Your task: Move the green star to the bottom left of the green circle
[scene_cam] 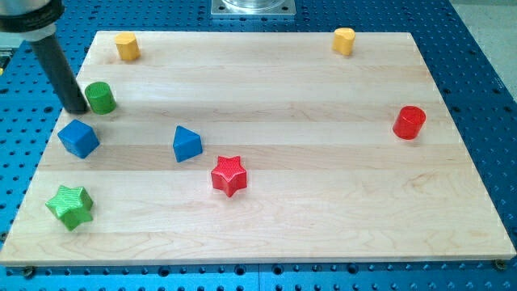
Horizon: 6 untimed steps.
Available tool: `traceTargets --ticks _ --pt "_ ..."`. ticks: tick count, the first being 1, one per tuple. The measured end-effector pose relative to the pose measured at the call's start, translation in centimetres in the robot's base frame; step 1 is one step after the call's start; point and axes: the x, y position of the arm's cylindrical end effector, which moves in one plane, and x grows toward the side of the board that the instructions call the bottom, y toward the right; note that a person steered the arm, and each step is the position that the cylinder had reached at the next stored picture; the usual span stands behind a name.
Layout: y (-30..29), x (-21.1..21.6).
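Blue perforated metal surrounds the pale wooden board (323, 202). At the frame's lower left lies the green star (69, 205); the green circle (100, 97) stands at upper left, with a blue block (78, 137) between them. My tip (75, 109), a plain rod with nothing to spread or pinch, is seen just left of the circle, apparently touching it. The star is judged light, rigid and easily slid, though likely to rotate; it is best pushed low against a notch between points.

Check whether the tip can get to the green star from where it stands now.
Probably yes. My tip sits just left of the green circle; the green star lies below, near the board's bottom-left corner. The blue cube sits between them, so a slight detour seems needed.
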Motion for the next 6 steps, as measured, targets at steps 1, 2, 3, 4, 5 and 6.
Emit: traceTargets --ticks 1,2,3,4,5,6 --pt "-0.7 5.7" --pt "2.4 6.0" --pt "8.2 7.2" --pt "7.4 8.6" --pt "9.7 5.9" --pt "14.6 2.8"
